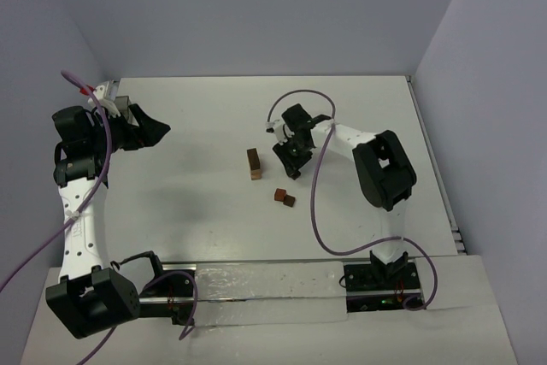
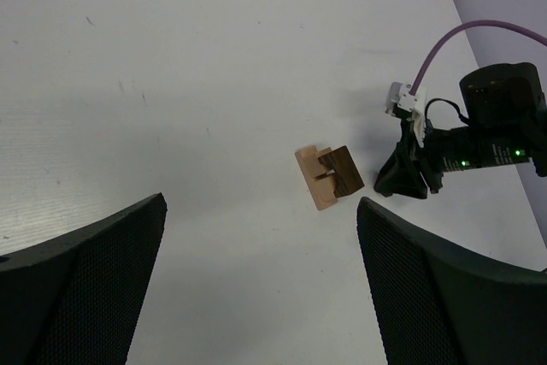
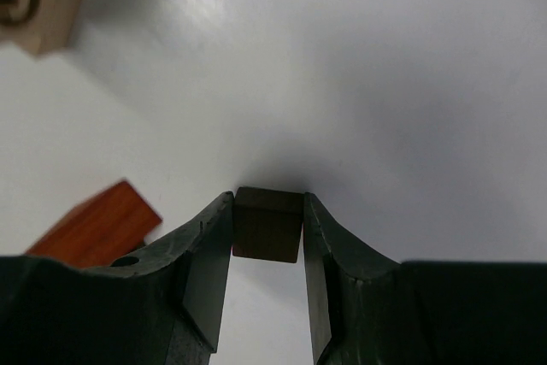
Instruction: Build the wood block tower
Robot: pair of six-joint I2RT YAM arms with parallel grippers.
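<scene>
Your right end effector (image 3: 267, 208) is clamped on a dark brown cube (image 3: 267, 228), near the wood block tower (image 1: 254, 162) on the table (image 1: 188, 126), likely for stacking. Your left end effector (image 2: 261, 241) hangs spread apart, well aside.

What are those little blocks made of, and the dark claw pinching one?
The pinched block looks like dark matte wood, probably unvarnished. The stack shows tan and brown wood with flat-cut faces. The right gripper seems to be dark moulded plastic, faintly shiny, though I can't be sure.
</scene>
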